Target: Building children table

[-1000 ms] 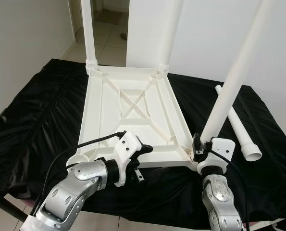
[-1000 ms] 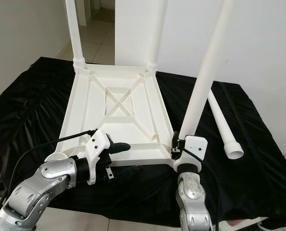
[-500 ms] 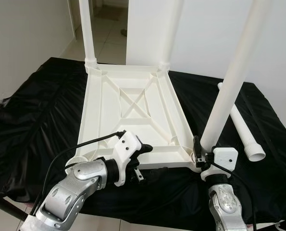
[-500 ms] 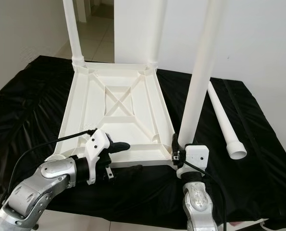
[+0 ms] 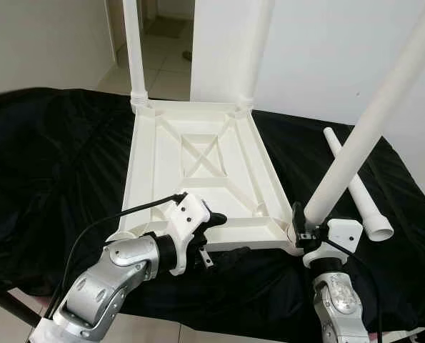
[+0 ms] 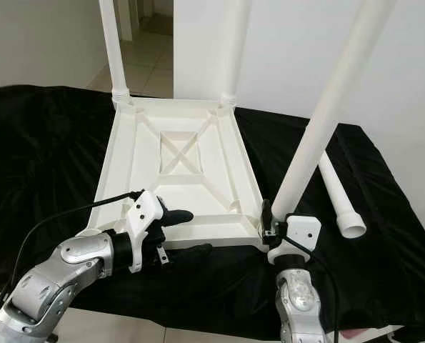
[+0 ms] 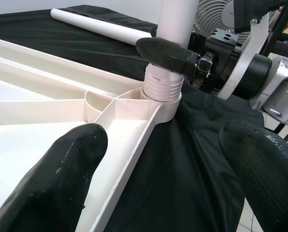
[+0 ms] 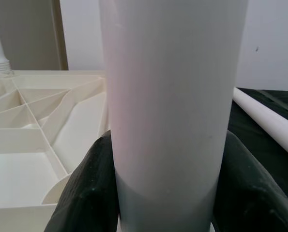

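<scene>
The upturned tabletop (image 5: 198, 171) is cream-white plastic, its underside ribbed with a crossed X pattern in the middle. The leg (image 5: 362, 143) held between the right gripper (image 5: 298, 223)'s black fingers (image 8: 93, 193) is plain white, greying in shade at its threaded base. Beyond that gripper a loose leg (image 5: 355, 186) lies, the same white, on the glossy black cloth (image 5: 48, 171). The left gripper (image 5: 213, 236) has black, finely textured fingers (image 7: 61, 174), a white housing and a silver arm with a black cable. The two far legs (image 5: 133, 43) are white; the wall (image 5: 319, 50) behind is off-white and the floor tiles (image 5: 162, 64) pale beige.
</scene>
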